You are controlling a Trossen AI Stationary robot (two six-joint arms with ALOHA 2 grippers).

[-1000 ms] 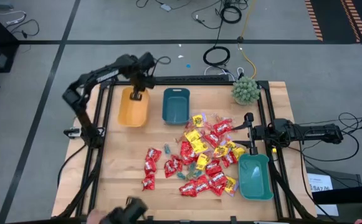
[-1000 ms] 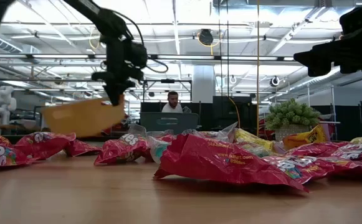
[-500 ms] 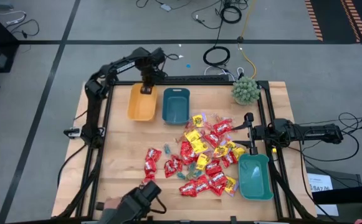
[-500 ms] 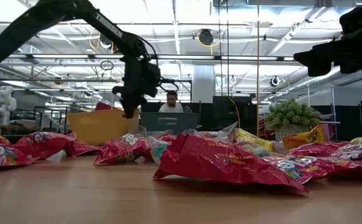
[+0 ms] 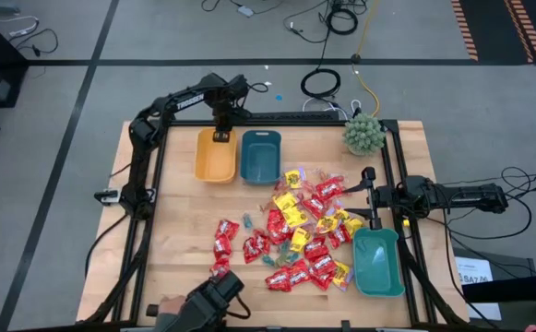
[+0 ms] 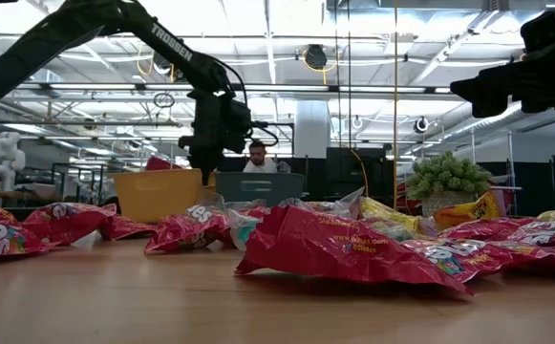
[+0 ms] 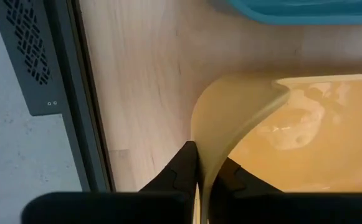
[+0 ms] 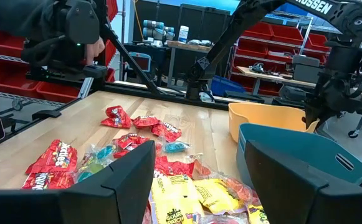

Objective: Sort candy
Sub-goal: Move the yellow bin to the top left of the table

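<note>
The candy (image 5: 295, 231) lies in a loose pile of red and yellow packets and small wrapped pieces at the table's middle and right; it also shows in the low view (image 6: 334, 244) and the right wrist view (image 8: 137, 146). My left gripper (image 5: 220, 129) stands at the far edge, shut on the orange bin (image 5: 215, 155), which is close beside a teal bin (image 5: 259, 155). My right gripper (image 5: 372, 196) waits open at the table's right side, above a second teal bin (image 5: 378, 261); its fingers show spread in its wrist view (image 8: 196, 180). My left gripper holds the orange bin by its far rim (image 7: 207, 140), one finger (image 7: 181, 171) outside the wall and one (image 7: 237, 177) inside. The fingers come from above, pointing down. The bin sits level and low at the table (image 6: 158, 194); candy hides its bottom in the low view.
A green spiky plant (image 5: 363, 134) stands at the far right corner. Black frame rails run along the table's left, right and far edges. At the near edge a person's hand holds a dark device (image 5: 208, 304). Bare wood lies on the table's left half.
My left gripper has carried the orange bin toward the table's right and down. The bin hung tilted and lifted a second ago; now it sits level, close beside the teal bin. The dark device at the near edge has shifted rightward.
</note>
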